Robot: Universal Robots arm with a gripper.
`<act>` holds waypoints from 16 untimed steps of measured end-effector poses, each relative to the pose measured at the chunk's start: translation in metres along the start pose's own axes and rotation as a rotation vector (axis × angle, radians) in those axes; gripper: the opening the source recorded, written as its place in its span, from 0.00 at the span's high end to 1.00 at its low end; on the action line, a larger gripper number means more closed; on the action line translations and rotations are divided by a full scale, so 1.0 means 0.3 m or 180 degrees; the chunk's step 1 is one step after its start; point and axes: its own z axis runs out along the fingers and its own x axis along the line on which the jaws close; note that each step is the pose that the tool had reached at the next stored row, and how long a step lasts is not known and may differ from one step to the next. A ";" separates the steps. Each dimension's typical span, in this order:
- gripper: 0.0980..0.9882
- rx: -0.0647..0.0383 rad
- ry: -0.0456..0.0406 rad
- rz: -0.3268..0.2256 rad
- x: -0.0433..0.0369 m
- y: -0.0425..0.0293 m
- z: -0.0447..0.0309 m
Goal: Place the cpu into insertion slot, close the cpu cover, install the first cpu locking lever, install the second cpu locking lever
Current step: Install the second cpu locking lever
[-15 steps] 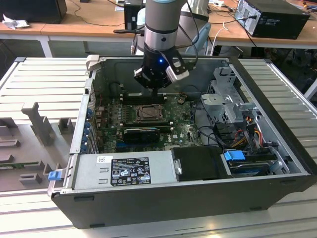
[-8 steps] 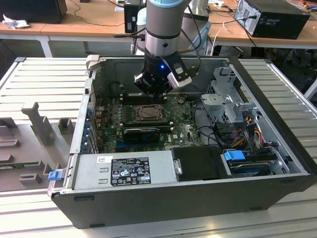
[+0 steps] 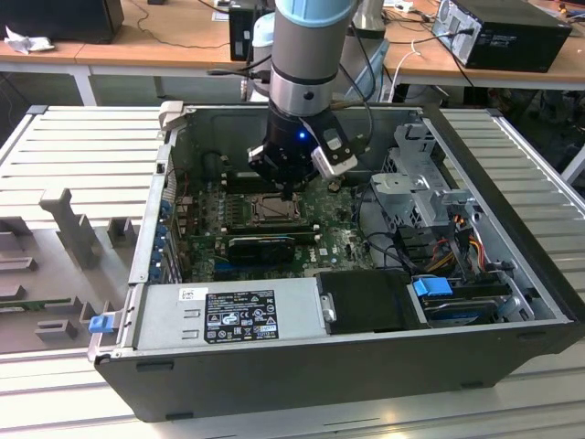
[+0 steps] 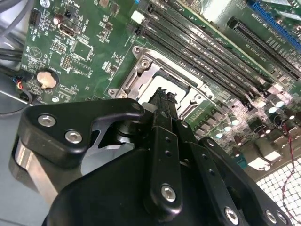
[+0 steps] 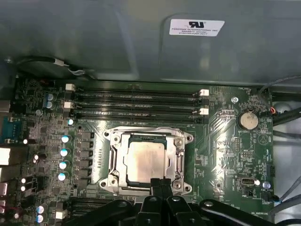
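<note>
The cpu [image 5: 145, 159], a dull silver square, lies flat in the insertion slot [image 5: 188, 137] on the green board. The cpu cover [image 5: 117, 160], a metal frame, lies down around it with the chip showing through its opening. My gripper [image 5: 160, 184] hangs just above the socket, fingers pressed together with nothing between them. In the second wrist view the gripper [image 4: 162, 98] tips sit over the frame [image 4: 137, 74]. In the exterior view the gripper [image 3: 291, 195] stands over the slot [image 3: 267, 209] inside the open case. I cannot make out how the locking levers stand.
Long black memory slots [image 5: 136, 104] run beside the socket. A coin battery [image 5: 248, 120] and capacitors [image 5: 64, 151] stand on the board. The case [image 3: 137, 238] walls, a power supply [image 3: 228, 315], a drive cage [image 3: 416, 183] and cable bundles [image 3: 393, 242] surround the work area.
</note>
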 end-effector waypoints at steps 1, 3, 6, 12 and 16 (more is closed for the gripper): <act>0.99 -0.0006 0.0003 -0.0001 0.000 -0.011 0.005; 0.99 -0.0011 0.0005 -0.0005 0.001 -0.033 0.011; 0.99 -0.0028 0.0005 -0.0010 0.003 -0.069 0.015; 0.99 -0.0242 -0.0002 -0.0019 0.028 -0.103 0.014; 0.99 -0.0257 -0.0003 -0.0020 0.058 -0.127 0.013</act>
